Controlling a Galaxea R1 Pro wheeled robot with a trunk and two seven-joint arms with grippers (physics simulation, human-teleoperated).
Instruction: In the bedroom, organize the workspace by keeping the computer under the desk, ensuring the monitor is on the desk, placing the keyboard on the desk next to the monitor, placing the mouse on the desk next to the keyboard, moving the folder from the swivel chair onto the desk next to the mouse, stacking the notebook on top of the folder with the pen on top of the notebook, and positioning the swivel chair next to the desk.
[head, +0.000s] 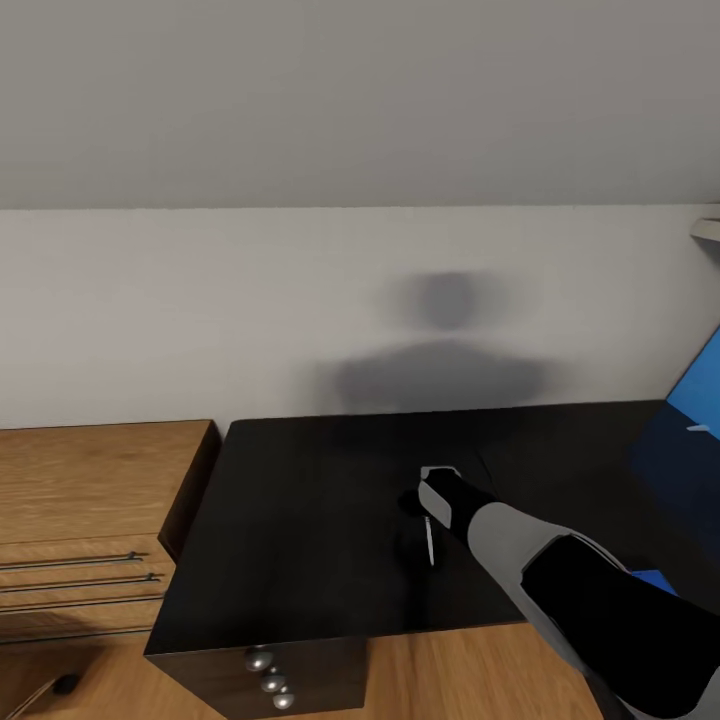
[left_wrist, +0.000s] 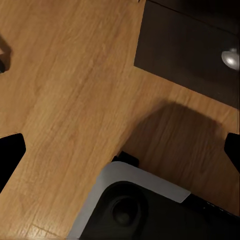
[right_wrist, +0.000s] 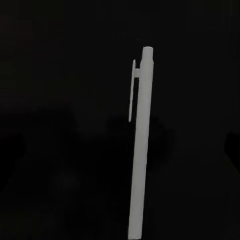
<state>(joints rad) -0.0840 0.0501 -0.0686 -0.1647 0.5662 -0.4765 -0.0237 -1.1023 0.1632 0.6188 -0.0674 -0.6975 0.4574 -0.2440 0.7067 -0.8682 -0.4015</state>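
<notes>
The robot's right gripper (head: 432, 497) hangs low over the glossy black desk (head: 300, 520), directly above a white pen (head: 430, 541) that lies flat on the desktop toward its front edge, roughly midway along the visible top. In the right wrist view the pen (right_wrist: 141, 145) runs lengthwise down the frame with its clip showing, dark fingertips faint at either side and well clear of it, so the jaws stand apart and hold nothing. The left gripper (left_wrist: 120, 155) points at the wood floor (left_wrist: 65, 100) with its tips spread wide, also empty. A blue monitor screen juts in at the desk's right end. The likely trouble is the pen itself: thin, round and flat on a slick surface, it could roll or skid toward the front edge if one finger touches first, or slip out of a shallow pinch.
</notes>
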